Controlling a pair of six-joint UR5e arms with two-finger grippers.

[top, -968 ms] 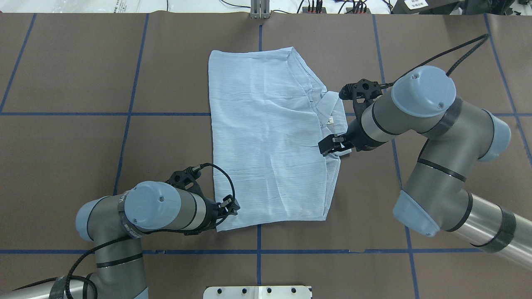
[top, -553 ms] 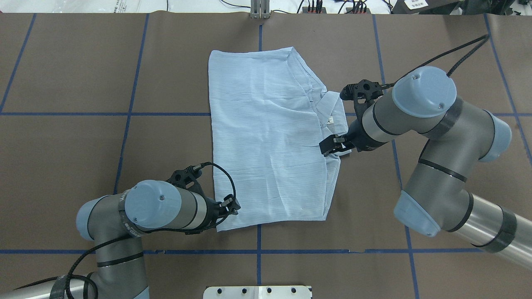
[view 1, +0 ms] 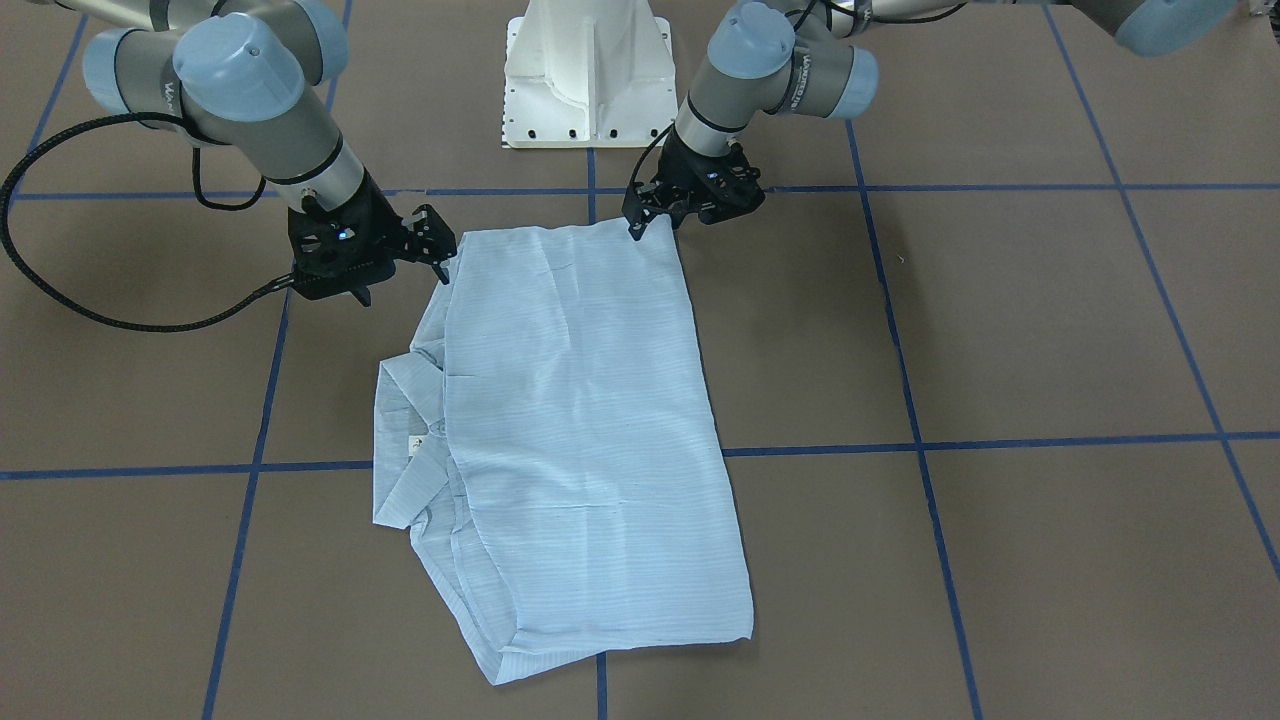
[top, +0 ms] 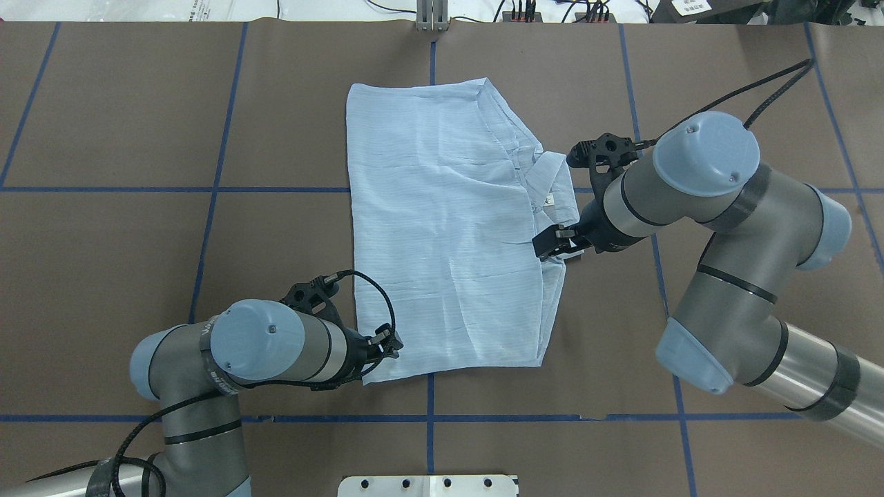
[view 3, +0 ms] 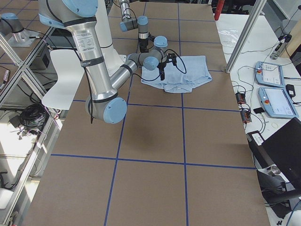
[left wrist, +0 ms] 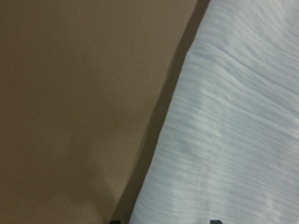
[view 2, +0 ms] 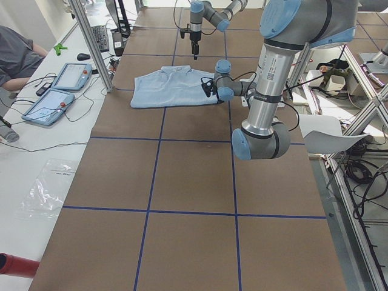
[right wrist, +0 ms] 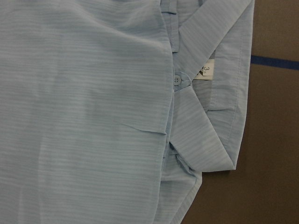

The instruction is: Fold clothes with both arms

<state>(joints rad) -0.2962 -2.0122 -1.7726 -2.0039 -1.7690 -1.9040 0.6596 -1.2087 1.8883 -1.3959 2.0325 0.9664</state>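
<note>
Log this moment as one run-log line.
shirt: folded, lying flat | left gripper: at near corner | right gripper: at edge beside collar | grip: cannot tell

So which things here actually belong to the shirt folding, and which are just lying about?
Job: the light blue shirt, left tool at its near corner, right tool beside the collar.
Lying about: a tablet, a second tablet, clear plastic bag, all on the side bench.
</note>
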